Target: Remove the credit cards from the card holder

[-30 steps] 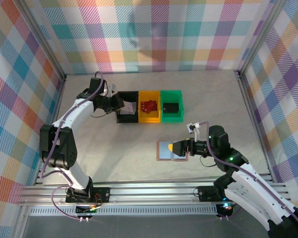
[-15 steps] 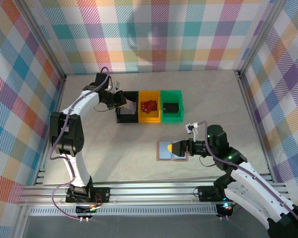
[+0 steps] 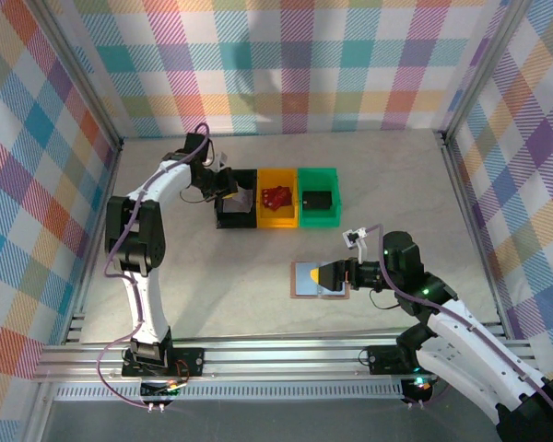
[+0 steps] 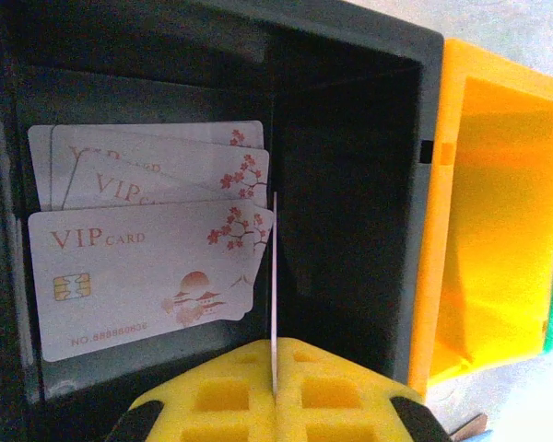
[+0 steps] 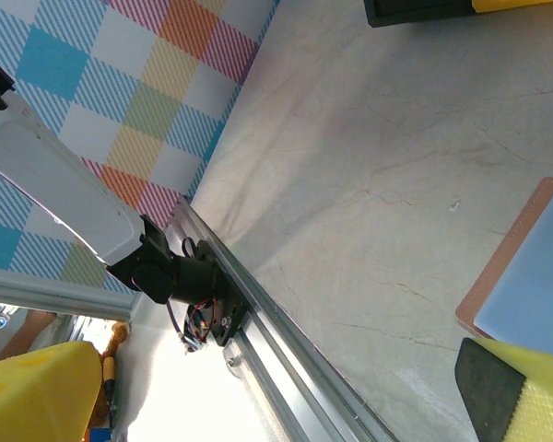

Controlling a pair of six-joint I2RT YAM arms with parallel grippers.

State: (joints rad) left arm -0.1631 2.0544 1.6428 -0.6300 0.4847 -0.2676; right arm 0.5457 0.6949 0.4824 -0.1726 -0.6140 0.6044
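The tan card holder lies spread on the table with its pale blue inner panel up. My right gripper stands open over its right half; in the right wrist view a yellow finger sits beside the holder's blue panel. My left gripper is shut on a credit card seen edge-on, a thin white line, held over the inside of the black bin. Several credit cards marked VIP lie fanned in that bin. From above, the left gripper hangs at the black bin's left rim.
Three bins stand in a row at mid-table: black, yellow with a red thing in it, green with a black thing in it. Plaid walls close in three sides. A metal rail runs along the near edge.
The left arm has swung and its gripper has shifted slightly right and back, closer over the black bin, still shut on the card. The right arm has stayed put.
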